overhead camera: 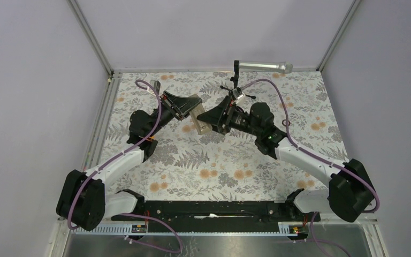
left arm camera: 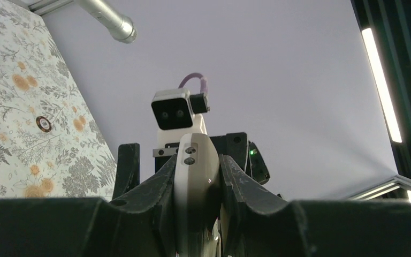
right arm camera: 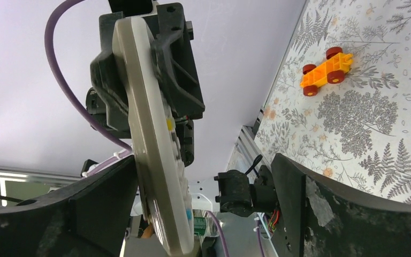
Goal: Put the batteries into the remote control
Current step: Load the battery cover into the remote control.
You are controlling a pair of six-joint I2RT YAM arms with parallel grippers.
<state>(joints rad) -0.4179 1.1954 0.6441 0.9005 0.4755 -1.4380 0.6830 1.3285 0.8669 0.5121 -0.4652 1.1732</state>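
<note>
The white remote control point(overhead camera: 198, 119) hangs in the air above the table's middle, back side up in the top view. My left gripper point(overhead camera: 189, 113) is shut on it; in the left wrist view the remote point(left arm camera: 195, 171) is clamped edge-on between both fingers of the left gripper point(left arm camera: 195, 187). My right gripper point(overhead camera: 211, 119) faces it from the right. In the right wrist view the right gripper point(right arm camera: 206, 160) is open wide, and the remote point(right arm camera: 151, 134) stands between its fingers, close to the left one. A small orange bit point(right arm camera: 147, 231) shows behind the remote's lower end; I cannot tell whether it is a battery. The dark blue battery is out of view.
A silver microphone point(overhead camera: 263, 66) on a black stand point(overhead camera: 235, 85) stands at the back, right behind the right wrist. An orange toy car with red wheels point(right arm camera: 326, 69) lies on the floral table cover. Metal frame posts and grey walls enclose the table.
</note>
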